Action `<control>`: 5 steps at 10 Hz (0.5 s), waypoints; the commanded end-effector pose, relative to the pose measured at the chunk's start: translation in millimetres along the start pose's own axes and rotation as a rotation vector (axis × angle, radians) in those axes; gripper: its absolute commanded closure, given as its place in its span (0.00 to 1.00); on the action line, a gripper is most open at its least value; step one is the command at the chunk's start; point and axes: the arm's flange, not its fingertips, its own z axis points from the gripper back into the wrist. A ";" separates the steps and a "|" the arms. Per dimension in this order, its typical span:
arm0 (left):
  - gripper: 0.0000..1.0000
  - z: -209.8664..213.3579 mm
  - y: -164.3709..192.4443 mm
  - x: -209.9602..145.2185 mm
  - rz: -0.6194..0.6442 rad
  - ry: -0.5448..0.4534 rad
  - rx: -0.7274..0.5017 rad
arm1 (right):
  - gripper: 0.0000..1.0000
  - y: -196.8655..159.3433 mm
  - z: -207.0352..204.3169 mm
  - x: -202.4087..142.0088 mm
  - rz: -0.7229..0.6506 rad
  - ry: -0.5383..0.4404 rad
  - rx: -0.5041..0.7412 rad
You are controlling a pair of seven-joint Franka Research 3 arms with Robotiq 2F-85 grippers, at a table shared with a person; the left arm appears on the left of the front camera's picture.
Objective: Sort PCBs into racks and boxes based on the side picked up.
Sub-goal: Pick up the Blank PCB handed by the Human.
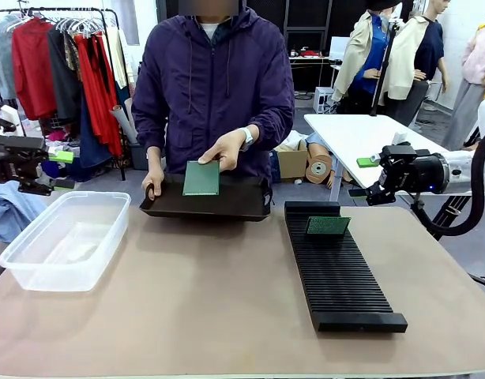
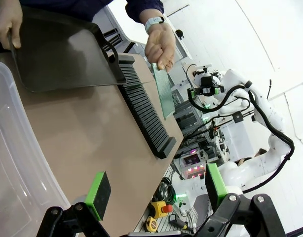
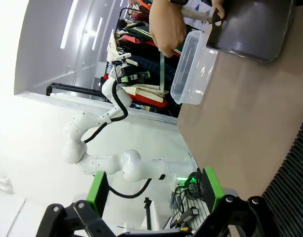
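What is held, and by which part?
Left gripper, right gripper: empty. One hand pinches a PCB by its top edge; the other hand grips the tray's end.

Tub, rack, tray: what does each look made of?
Tub: clear glossy plastic, likely; the table shows through its walls.
Rack: matte black with fine ribs, probably moulded plastic; coated metal can't be ruled out.
Tray: dark, smooth, semi-gloss with soft highlights; plastic or coated metal, can't tell which.
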 end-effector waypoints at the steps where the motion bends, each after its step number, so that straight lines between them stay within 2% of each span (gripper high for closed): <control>1: 0.00 -19.7 -3.6 11.8 -0.017 0.039 -0.011 | 0.00 0.9 -1.6 0.6 0.009 0.001 -0.005; 5: 0.00 -83.5 7.8 39.2 -0.061 0.104 -0.011 | 0.00 0.9 -1.6 0.6 0.009 0.001 -0.005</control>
